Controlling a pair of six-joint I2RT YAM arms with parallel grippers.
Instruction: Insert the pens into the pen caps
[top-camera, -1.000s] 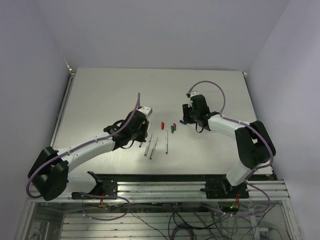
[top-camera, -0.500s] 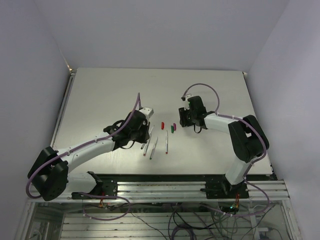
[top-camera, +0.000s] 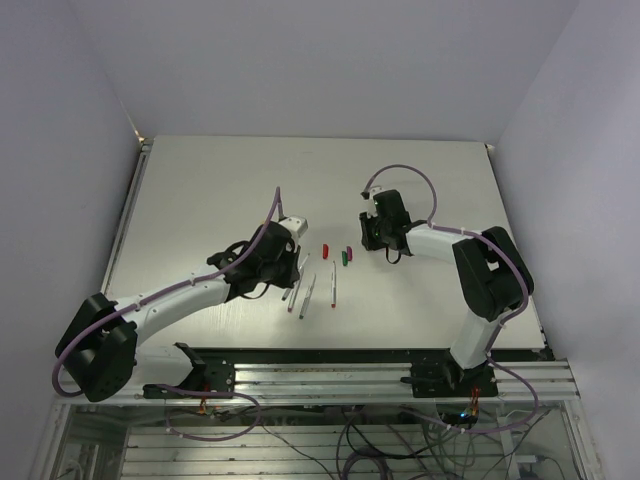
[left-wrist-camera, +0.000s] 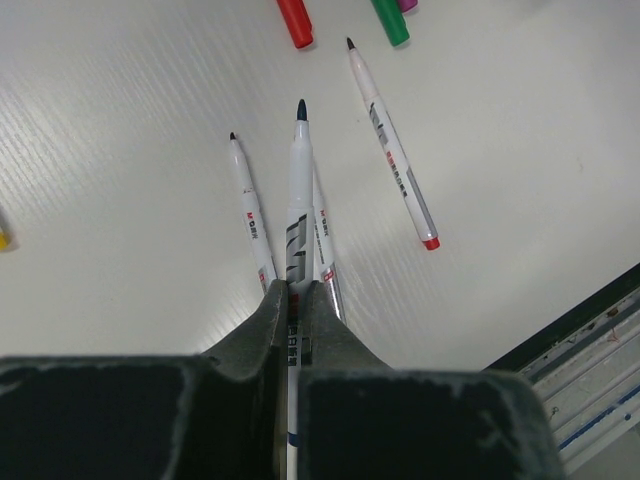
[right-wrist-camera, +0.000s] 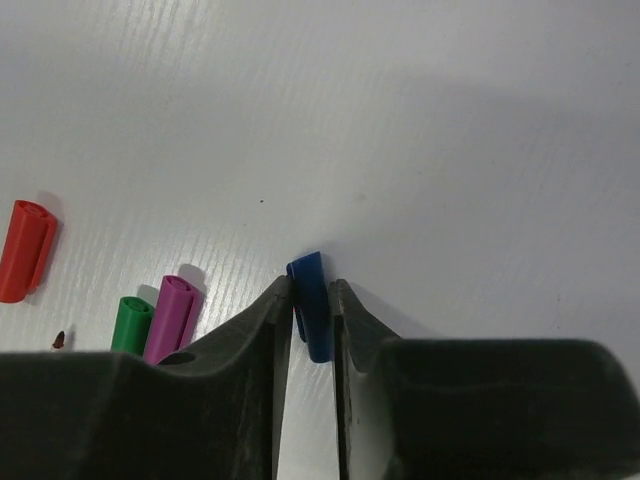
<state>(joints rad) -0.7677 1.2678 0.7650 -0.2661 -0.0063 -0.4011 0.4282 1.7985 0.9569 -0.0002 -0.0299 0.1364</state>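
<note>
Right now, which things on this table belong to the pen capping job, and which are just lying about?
Part of the job:
pen in the left gripper
three loose pens
blue cap in the right gripper
red cap
green cap
purple cap

Not part of it:
purple cables on the arms
metal rail and wiring below the table

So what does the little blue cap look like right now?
The small blue plastic pen cap is a short, smooth tube. Two dark fingers of the right claw pinch its sides, and its end pokes out past the fingertips. It sits just over the white table; I cannot tell if it touches. The purple cap lies apart from it.
</note>
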